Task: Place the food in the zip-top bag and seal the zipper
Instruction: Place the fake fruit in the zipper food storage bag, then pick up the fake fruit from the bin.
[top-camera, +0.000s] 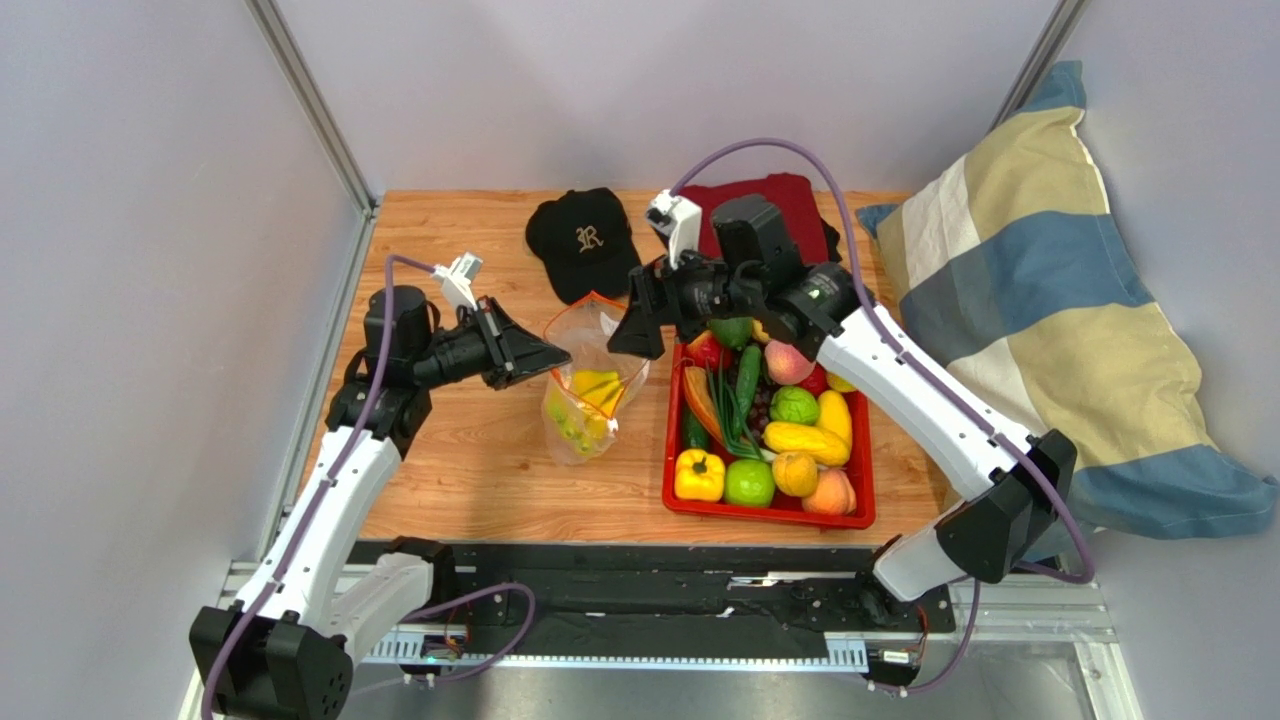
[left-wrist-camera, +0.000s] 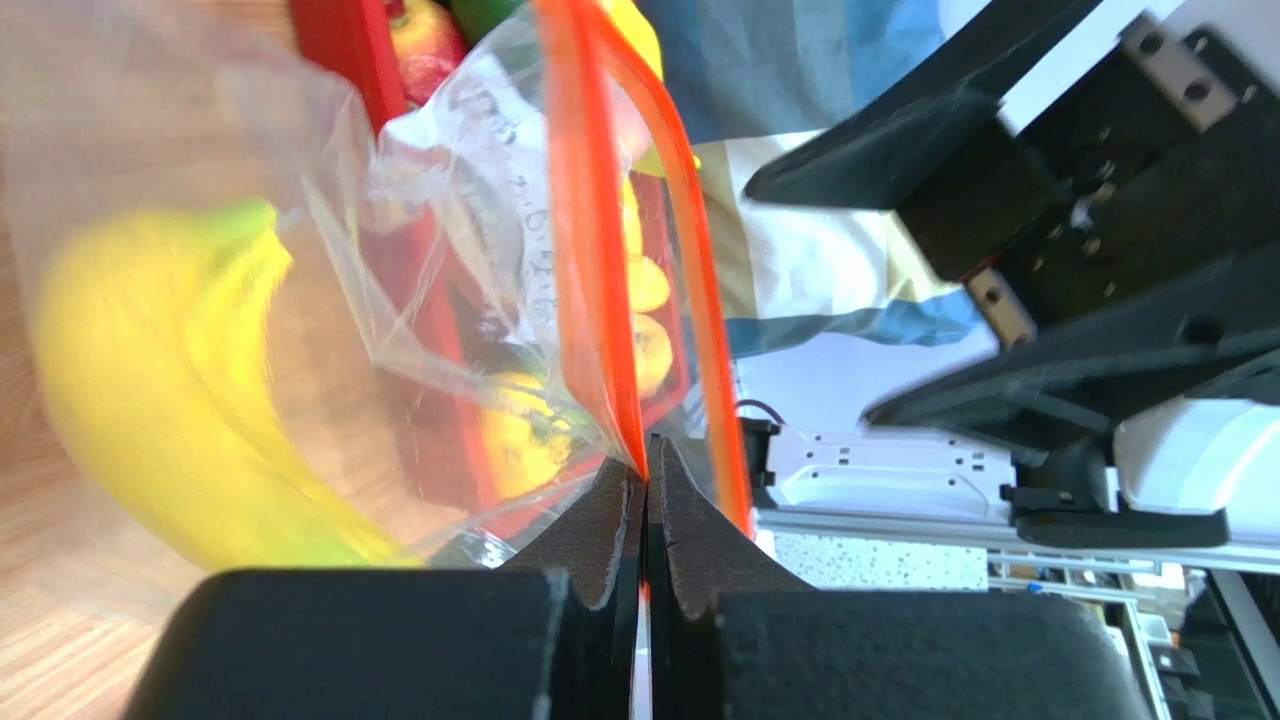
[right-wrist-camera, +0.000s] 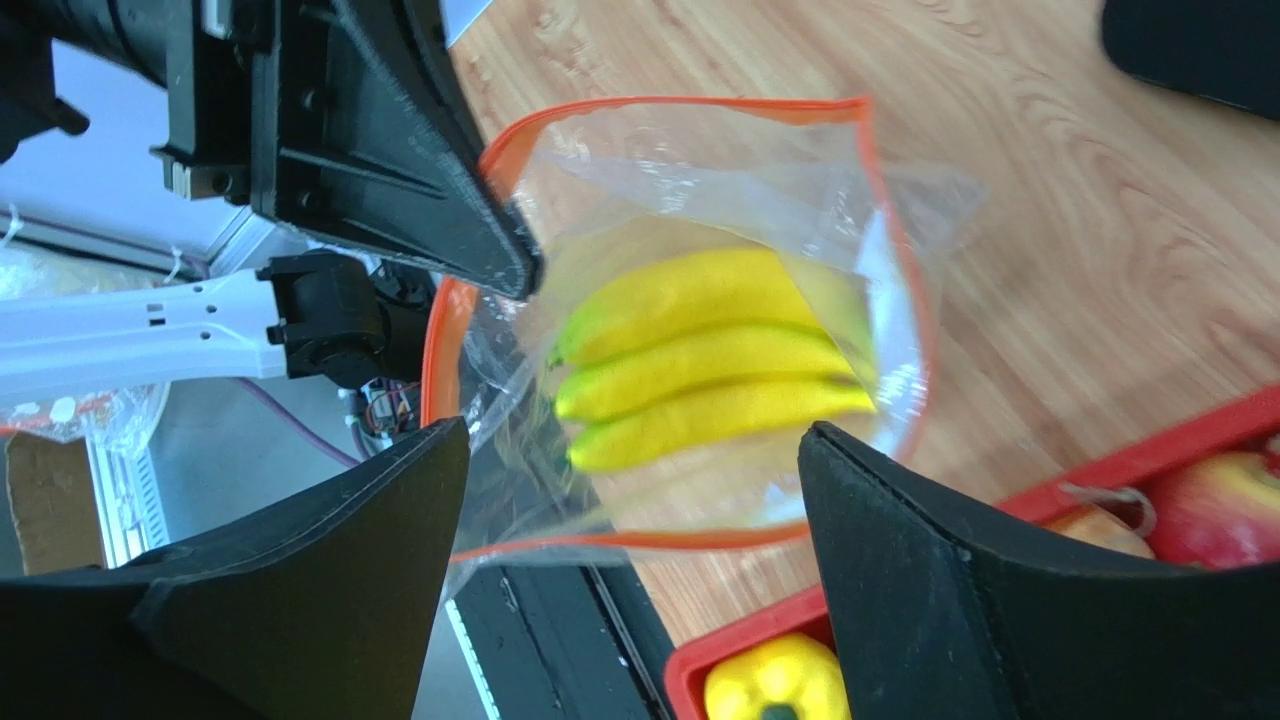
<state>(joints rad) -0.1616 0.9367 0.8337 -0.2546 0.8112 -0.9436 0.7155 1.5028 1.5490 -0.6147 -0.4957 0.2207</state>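
Zip-top bag (top-camera: 594, 383): its zipper (left-wrist-camera: 594, 225) is pinched at one end between the pressed-together fingers of the left gripper (left-wrist-camera: 646, 495). This holds the bag upright with its mouth gaping upward and its bottom hanging clear above the table (top-camera: 451, 465).

From that pinch the orange-red strip loops across toward the right gripper (right-wrist-camera: 631, 450). That gripper hangs just above the mouth with its fingers spread wide and nothing between them. Straight below them, inside the bag, lies the banana bunch (right-wrist-camera: 706, 360), with its long axis crosswise to the gap between the fingers.

The rest of the food (top-camera: 781, 428) sits in the red tray (top-camera: 766, 515), just beside the bag on the right arm's side. The right arm is therefore the nearer one for fetching it, and the left appears best kept as the holder.

The open mouth looks roomy. The plastic is floppy, though, so a piece dropped off-centre could fold the free lip inward.
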